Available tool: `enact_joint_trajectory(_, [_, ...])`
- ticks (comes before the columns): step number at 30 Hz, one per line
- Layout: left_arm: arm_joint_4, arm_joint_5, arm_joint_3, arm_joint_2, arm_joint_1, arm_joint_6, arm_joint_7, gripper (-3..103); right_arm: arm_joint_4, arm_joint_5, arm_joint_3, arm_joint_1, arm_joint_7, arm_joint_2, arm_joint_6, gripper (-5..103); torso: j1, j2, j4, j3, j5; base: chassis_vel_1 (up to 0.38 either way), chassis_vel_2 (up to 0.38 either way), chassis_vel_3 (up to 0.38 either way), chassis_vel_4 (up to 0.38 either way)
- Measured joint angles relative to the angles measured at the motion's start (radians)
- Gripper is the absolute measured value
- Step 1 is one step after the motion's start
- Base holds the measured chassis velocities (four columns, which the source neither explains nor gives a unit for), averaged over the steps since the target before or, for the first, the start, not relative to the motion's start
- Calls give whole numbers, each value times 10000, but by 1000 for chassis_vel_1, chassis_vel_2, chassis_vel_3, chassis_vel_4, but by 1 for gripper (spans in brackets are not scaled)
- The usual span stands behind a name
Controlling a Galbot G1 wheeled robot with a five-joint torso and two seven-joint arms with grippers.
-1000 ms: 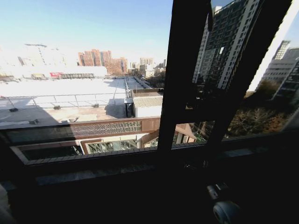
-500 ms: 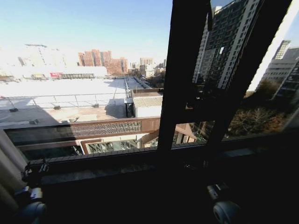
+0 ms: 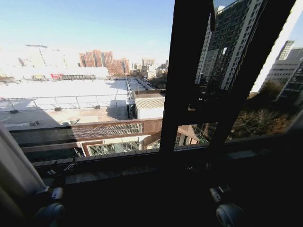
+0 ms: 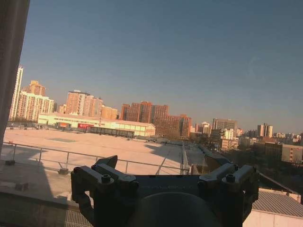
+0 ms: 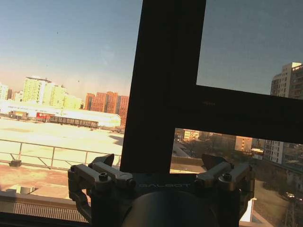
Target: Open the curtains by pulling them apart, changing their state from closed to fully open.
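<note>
One curtain (image 3: pixel 16 168), a cream sheer panel, hangs at the lower left of the head view with its edge slanting in over the window sill. My left arm (image 3: pixel 49 212) rises just beside it, and the left gripper (image 3: pixel 61 169) sits low by the sill, right of the fabric. In the left wrist view the left gripper (image 4: pixel 163 176) is open with nothing between its fingers (image 4: pixel 102 174), facing the glass. My right gripper (image 5: pixel 161 174) is also open and empty, facing the dark window post (image 5: pixel 165 80). The right arm (image 3: pixel 228 213) stays low at the right.
A thick dark window frame (image 3: pixel 187 75) with a slanted bar stands right of centre. The dark sill (image 3: pixel 123 165) runs across below the glass. A shaded strip of fabric (image 4: pixel 12 56) edges the left wrist view. Rooftops and tall buildings lie outside.
The left arm has come up into the head view from the lower left and moved right. The cream curtain edge has spread further into view with it. The right arm has stayed still.
</note>
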Motion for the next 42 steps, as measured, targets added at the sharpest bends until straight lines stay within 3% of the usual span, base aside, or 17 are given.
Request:
enact_joint_trajectory(9, [180,142,-26,94,79,-238,438,100,0,0,0,0,0,1,0,100,0,0,0,0,-1,0,0,0,0])
enact_joint_trajectory(31, [203,182,-33,98,86,-277,438,100,0,0,0,-1,0,0,0,100,1,0,0,0,-1,-4,-4,7,5])
enact_joint_trajectory(42, [204,183,-34,101,84,-277,431,100,0,0,0,0,0,0,0,100,1,0,0,0,4,-154,-166,163,168])
